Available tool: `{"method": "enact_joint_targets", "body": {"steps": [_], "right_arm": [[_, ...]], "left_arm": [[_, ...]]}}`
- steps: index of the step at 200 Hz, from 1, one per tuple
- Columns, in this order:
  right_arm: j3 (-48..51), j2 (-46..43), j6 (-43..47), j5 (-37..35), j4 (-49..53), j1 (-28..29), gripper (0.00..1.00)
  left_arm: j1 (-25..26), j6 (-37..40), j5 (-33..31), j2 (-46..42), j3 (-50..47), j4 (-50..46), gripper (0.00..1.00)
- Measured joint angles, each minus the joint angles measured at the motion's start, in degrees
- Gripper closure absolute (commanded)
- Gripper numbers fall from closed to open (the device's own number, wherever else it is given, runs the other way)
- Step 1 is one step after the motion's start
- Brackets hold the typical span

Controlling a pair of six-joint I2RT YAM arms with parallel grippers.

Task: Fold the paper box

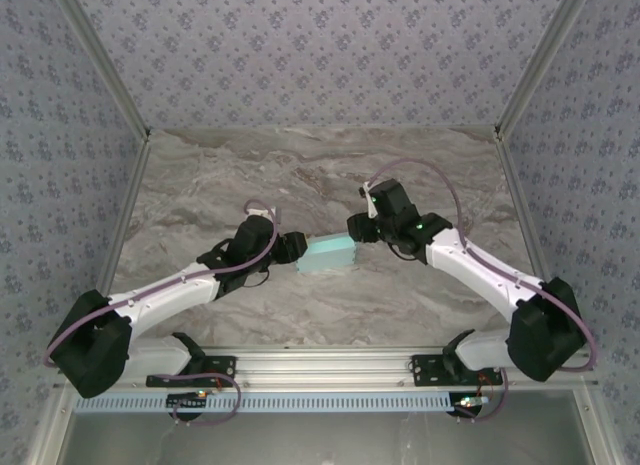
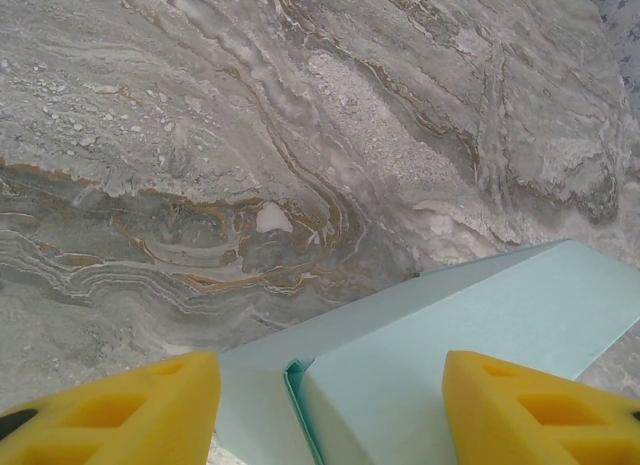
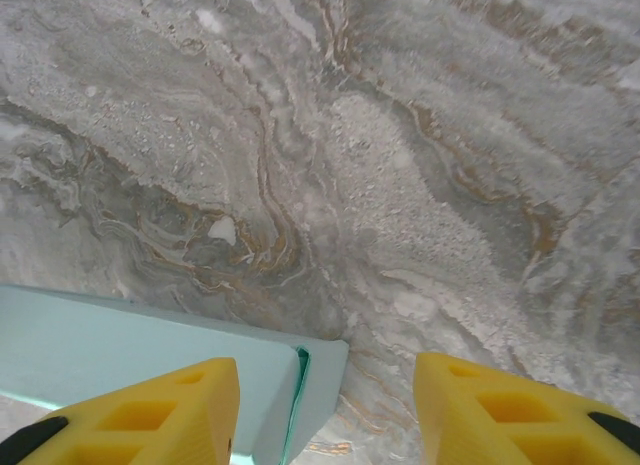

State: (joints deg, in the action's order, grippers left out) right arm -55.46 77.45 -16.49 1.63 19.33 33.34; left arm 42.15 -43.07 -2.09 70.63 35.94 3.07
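The paper box [image 1: 330,255] is a small, pale blue rectangular box in the middle of the table, between both arms. My left gripper [image 1: 292,250] is at its left end. In the left wrist view the box [image 2: 450,325] fills the gap of that gripper [image 2: 330,373]. Both yellow fingers [image 2: 130,410] rest against it, and a tucked end flap shows a seam. My right gripper [image 1: 358,228] is at the box's right end. In the right wrist view the gripper [image 3: 325,373] stands open. The box end [image 3: 130,345] lies by its left finger, with bare table up to the other finger.
The marble table [image 1: 300,175] is walled by patterned panels at the back and on both sides. A metal rail [image 1: 330,365] with the arm bases runs along the near edge. A small white speck [image 3: 222,230] lies on the marble just beyond the box.
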Motion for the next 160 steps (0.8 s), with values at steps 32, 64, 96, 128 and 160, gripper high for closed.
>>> {"method": "enact_joint_targets", "body": {"steps": [32, 64, 96, 128, 160], "right_arm": [[0.02, 2.45, -0.17, 6.47, -1.55, -2.89, 0.49], [0.70, 3.26, -0.42, 9.55, -2.97, -3.34, 0.51], [2.78, 3.23, -0.85, 11.06, -3.78, -3.34, 0.52], [4.96, 2.51, -1.62, 11.87, -6.16, -3.39, 0.52], [7.34, 1.70, -2.51, 12.33, -9.01, -3.61, 0.52]], "left_arm": [[0.02, 0.17, -0.11, 0.00, 0.02, 0.00, 0.40], [0.02, 0.17, -0.13, 0.00, 0.13, -0.11, 0.40], [0.04, 0.42, -0.13, 0.00, 0.28, -0.50, 0.40], [0.31, 0.57, -0.17, 0.00, 0.28, -1.18, 0.40], [0.33, 0.55, -0.26, 0.37, 0.26, -1.18, 0.39]]}}
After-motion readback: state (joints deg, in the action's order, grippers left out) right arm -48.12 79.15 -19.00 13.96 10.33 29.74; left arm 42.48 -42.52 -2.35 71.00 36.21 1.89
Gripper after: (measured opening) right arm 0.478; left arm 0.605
